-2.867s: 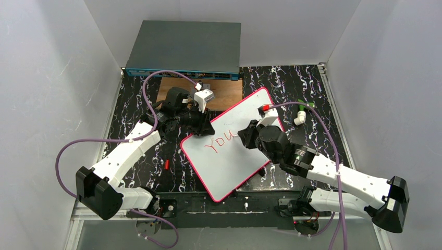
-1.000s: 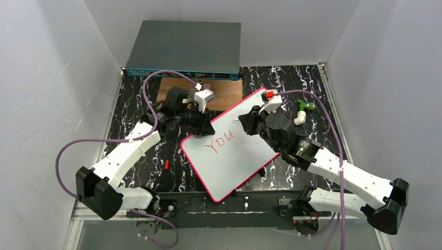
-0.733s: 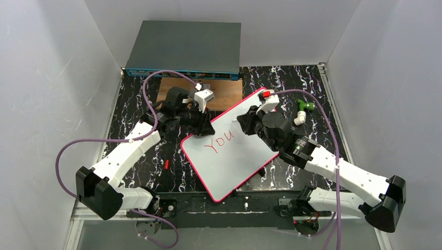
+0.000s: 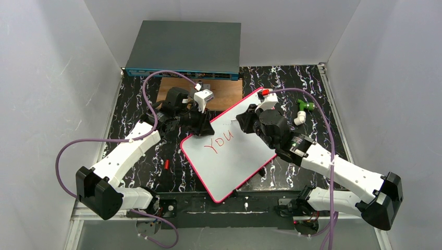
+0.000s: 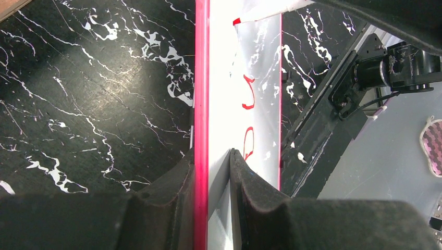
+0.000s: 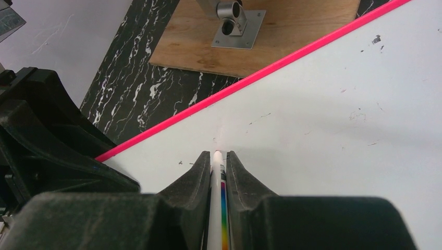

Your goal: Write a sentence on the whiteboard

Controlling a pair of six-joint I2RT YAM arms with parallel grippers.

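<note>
Held tilted at the centre of the black marbled table (image 4: 135,99), the whiteboard (image 4: 229,166) is turned so that its long axis runs from 8 o'clock to 2 o'clock in the top view. The red lettering "YOU" (image 4: 219,141) sits near its 9 o'clock corner.

Change against the earlier pictures:
- The whiteboard and the lettering are unchanged; no new stroke has been added.
- The right gripper (image 4: 242,122) was earlier just at 3 o'clock of the "U". It now stands at 1 o'clock of the lettering, over bare white surface, and its forearm has swung with it.
- The left gripper (image 4: 197,130) has not moved.

Gripper condition:
- Left gripper (image 5: 211,159): clenched on the whiteboard (image 5: 219,104) at its 9 o'clock corner, one finger under the pink rim and one on the white face.
- Right gripper (image 6: 216,156): closed narrowly on a white marker (image 6: 217,179) with a rainbow stripe, pointed towards 9 o'clock over the whiteboard (image 6: 339,130). Whether the tip touches the surface cannot be told.

Surroundings: a wooden board (image 4: 226,94) lies just beyond the whiteboard at 11 o'clock, carrying a metal fitting (image 6: 234,21). A grey network switch (image 4: 185,49) stands behind it.
</note>
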